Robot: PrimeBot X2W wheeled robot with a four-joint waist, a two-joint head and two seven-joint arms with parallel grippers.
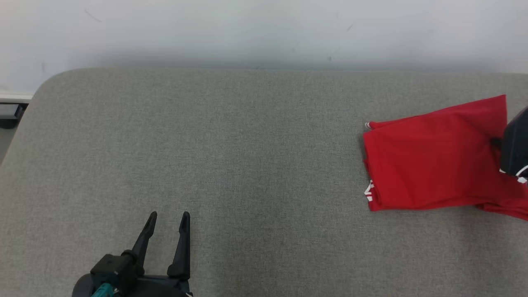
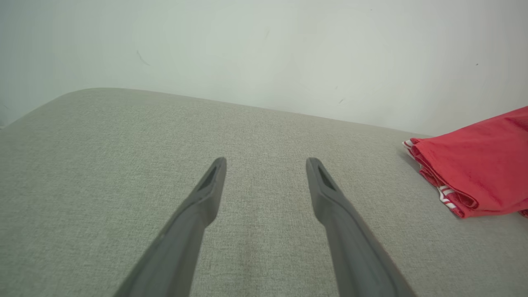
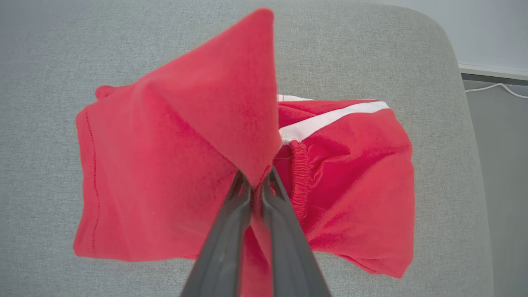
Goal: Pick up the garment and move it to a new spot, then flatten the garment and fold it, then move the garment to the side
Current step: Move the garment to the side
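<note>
One red garment (image 1: 433, 161) is lying folded by the right edge of the one grey padded table (image 1: 247, 144), and of two grippers the right gripper (image 3: 255, 181) is pinching a lifted peak of its cloth while the left gripper (image 1: 169, 218) is standing spread wide, empty, at the near edge.

Bright even light, soft shadows, sharp

A grey fabric worktop (image 1: 231, 165) with rounded corners meets a pale, scuffed wall (image 1: 247, 29) at twelve o'clock; grey floor (image 3: 507, 185) lies beyond its edge.
</note>
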